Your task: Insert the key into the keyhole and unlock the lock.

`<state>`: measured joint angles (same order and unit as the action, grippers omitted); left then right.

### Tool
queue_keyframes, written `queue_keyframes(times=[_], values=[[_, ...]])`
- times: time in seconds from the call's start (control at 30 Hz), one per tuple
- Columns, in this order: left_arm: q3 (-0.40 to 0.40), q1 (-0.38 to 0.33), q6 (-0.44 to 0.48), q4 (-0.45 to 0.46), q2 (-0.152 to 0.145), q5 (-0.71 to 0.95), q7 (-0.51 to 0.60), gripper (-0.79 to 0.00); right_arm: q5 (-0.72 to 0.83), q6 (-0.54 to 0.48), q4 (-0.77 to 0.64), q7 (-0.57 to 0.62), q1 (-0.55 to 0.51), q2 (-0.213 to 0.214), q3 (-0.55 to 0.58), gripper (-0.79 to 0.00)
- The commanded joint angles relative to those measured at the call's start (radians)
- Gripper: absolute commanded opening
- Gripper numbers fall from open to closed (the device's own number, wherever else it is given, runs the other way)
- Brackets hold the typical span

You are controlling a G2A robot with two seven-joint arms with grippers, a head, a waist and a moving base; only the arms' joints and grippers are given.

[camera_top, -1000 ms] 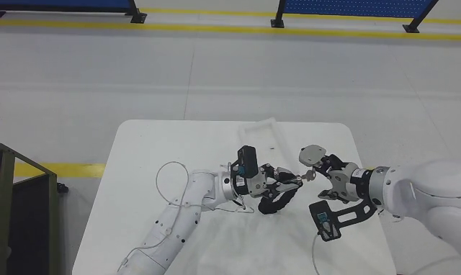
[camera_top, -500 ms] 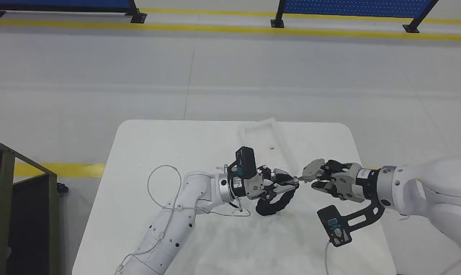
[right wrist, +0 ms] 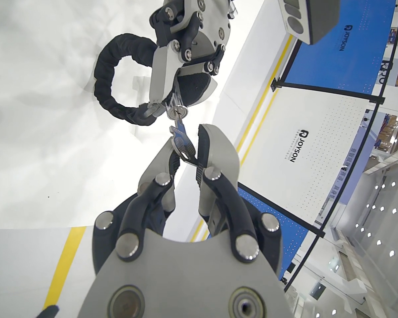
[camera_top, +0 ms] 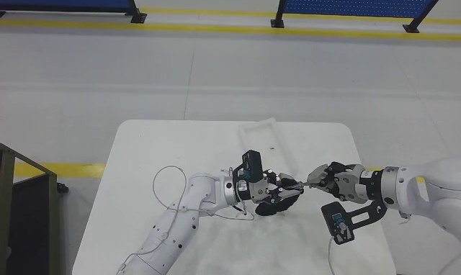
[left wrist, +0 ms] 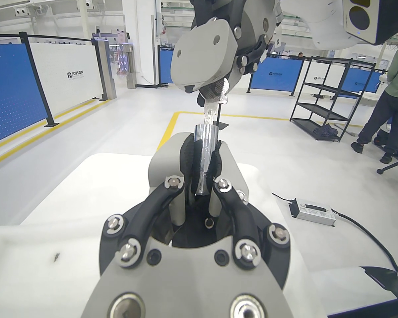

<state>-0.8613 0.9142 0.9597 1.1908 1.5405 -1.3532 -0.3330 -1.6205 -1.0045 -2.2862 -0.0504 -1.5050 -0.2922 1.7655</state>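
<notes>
My left gripper (camera_top: 287, 191) (left wrist: 202, 147) is shut on the silver cylinder of the lock (left wrist: 204, 158), held above the white table (camera_top: 144, 167). The lock's black cable loop (right wrist: 111, 77) hangs beside it. My right gripper (camera_top: 315, 178) (right wrist: 186, 137) faces it from the right, shut on the head of the key (right wrist: 183, 143). The key's blade points at the keyhole (right wrist: 177, 111) and its tip sits in the slot. How deep it goes, I cannot tell. In the left wrist view, the right gripper (left wrist: 212, 92) hangs just over the cylinder's end.
A thin white cable (camera_top: 167, 180) loops over the table beside the left arm. A pale tray-like frame (camera_top: 263, 128) lies at the table's far edge. The right arm's wrist camera block (camera_top: 338, 222) hangs over the near right part of the table.
The right gripper turned and closed in on the lock, shutting on the head of the key, which already stood in the keyhole. The left gripper shifted slightly toward it with the lock still held.
</notes>
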Motion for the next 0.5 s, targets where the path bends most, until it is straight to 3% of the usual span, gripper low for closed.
queue_keyframes(times=[0.0,0.47], values=[[0.003,-0.003,-0.004,-0.002,0.000,-0.003,-0.003,-0.785,0.019,-0.004,0.005,-0.003,-0.012,-0.004,0.012,-0.773],[0.019,-0.014,-0.038,0.002,-0.006,-0.044,-0.047,-0.785,0.291,-0.008,0.056,0.121,-0.116,-0.009,0.063,-0.785]])
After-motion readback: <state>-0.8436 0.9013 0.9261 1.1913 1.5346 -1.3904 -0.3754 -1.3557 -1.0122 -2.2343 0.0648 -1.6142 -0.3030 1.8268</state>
